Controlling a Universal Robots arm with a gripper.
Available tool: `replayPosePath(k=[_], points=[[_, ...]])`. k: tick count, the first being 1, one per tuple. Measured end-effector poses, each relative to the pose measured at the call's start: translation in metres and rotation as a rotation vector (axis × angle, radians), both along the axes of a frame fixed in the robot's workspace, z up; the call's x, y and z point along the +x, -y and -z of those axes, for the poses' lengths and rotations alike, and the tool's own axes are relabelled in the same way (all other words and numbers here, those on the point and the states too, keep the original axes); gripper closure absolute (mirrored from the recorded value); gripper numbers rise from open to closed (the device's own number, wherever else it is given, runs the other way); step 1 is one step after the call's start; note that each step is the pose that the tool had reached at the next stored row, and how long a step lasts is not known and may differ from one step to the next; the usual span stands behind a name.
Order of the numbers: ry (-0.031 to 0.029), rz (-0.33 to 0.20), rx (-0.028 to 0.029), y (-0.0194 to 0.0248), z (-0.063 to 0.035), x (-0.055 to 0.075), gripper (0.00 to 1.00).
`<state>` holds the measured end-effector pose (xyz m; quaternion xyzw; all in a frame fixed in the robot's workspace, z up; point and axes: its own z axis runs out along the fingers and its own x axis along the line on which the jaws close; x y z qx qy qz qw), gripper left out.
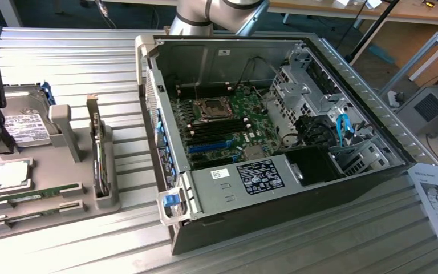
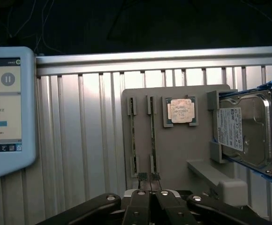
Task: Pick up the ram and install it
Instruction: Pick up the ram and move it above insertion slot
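While the tool hangs pressed together near a ram, hard drive label unreadable, open desk beside tray.

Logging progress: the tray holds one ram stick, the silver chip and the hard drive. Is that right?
No. The tray holds two ram sticks, one beside the other, as the wrist view shows. The silver chip and the hard drive are on it as stated.
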<state>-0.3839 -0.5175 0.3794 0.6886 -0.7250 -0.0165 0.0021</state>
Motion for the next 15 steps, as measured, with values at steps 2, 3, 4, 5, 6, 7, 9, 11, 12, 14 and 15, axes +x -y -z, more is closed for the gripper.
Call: replayPosePath(k=[2, 3, 4, 5, 6, 7, 9, 11, 12, 14, 15], points=[[0.0000, 0.000, 0.0000, 0.0000, 0.0000, 0.000, 0.83], [0.0000, 0.000, 0.0000, 0.0000, 0.0000, 0.000, 0.83], [0.0000, 0.000, 0.0000, 0.0000, 0.0000, 0.000, 0.76], [0.0000, 0.000, 0.0000, 0.0000, 0.0000, 0.000, 0.76], [0.0000, 0.000, 0.0000, 0.0000, 0.0000, 0.000, 0.76], [0.0000, 0.000, 0.0000, 0.0000, 0.0000, 0.000, 0.76], [0.0001, 0.000, 0.0001, 0.0000, 0.0004, 0.000, 0.76], [0.0001, 0.000, 0.0013, 0.0000, 0.0045, 0.000, 0.76], [0.0000, 0.000, 0.0017, 0.0001, 0.0063, 0.000, 0.76], [0.0000, 0.000, 0.0033, 0.0002, 0.0107, 0.000, 0.76], [0.0000, 0.000, 0.0042, 0.0003, 0.0125, 0.000, 0.76]])
